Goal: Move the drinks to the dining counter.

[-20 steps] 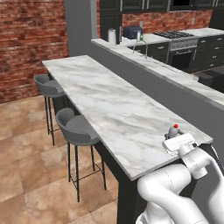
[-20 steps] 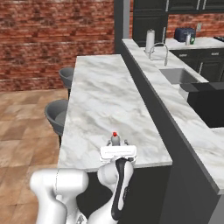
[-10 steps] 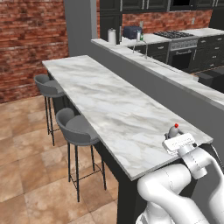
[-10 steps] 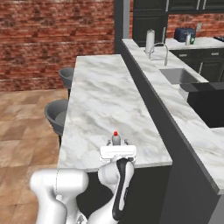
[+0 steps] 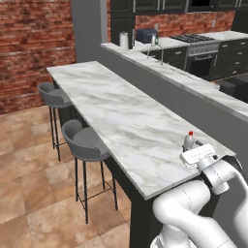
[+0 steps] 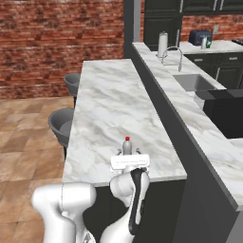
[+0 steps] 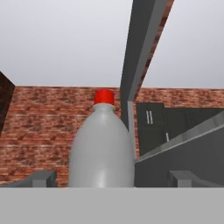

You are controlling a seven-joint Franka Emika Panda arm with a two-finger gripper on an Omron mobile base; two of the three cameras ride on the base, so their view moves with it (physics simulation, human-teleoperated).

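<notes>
A slim opaque grey bottle with a red cap [image 5: 189, 141] [image 6: 126, 146] stands upright on the dining counter [image 5: 111, 111] [image 6: 109, 109], close to its near end. My gripper [image 5: 193, 151] [image 6: 128, 159] is just behind the bottle, at counter height. In the hand view the bottle [image 7: 103, 148] rises between the two fingertips [image 7: 41, 178], with a gap on each side, so the gripper [image 7: 111, 180] is open around it without touching. A tall grey bottle [image 6: 204, 42] [image 5: 153, 39] stands far off on the back worktop beside the toaster.
A higher grey ledge [image 5: 193, 89] [image 6: 166, 85] runs along the counter's far side. Two grey stools [image 5: 85, 140] [image 6: 61, 126] stand on the tiled-floor side. A sink with a faucet [image 6: 192, 80], a paper-towel roll [image 6: 163, 43] and a toaster [image 6: 200, 36] lie beyond the ledge.
</notes>
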